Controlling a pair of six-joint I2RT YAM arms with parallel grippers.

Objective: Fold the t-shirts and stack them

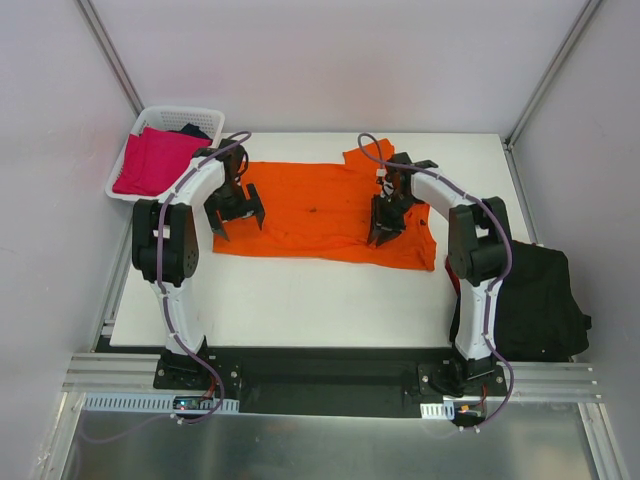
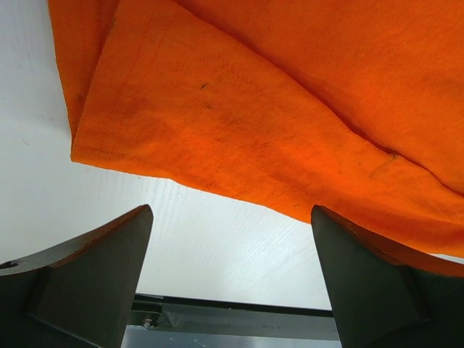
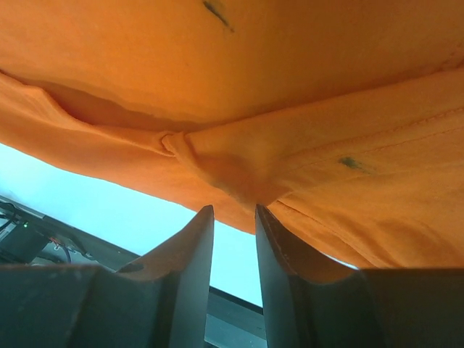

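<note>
Two grippers on the orange shirt [image 1: 310, 205] spread mid-frame on the table [image 1: 300, 300]: right gripper [image 3: 233, 209] is closing on its lower edge, we reckon for folding; left gripper [image 2: 230, 212] hangs released over the left hem.

Worktop layout, seen from above.

We find the spread t-shirt [image 1: 320, 205] lying flat across the far middle of the worktop [image 1: 300, 300]. The basket [image 1: 170, 112] stands at the far-left corner, with a second t-shirt [image 1: 150, 160] lying in it. A third t-shirt [image 1: 540, 300] hangs over the right edge, beside the right arm's base. The left gripper [image 1: 240, 225] sits over the spread t-shirt's left end. The right gripper [image 1: 381, 240] sits at its near edge, towards the right, with its fingers [image 3: 192, 246] meeting the hem.
</note>
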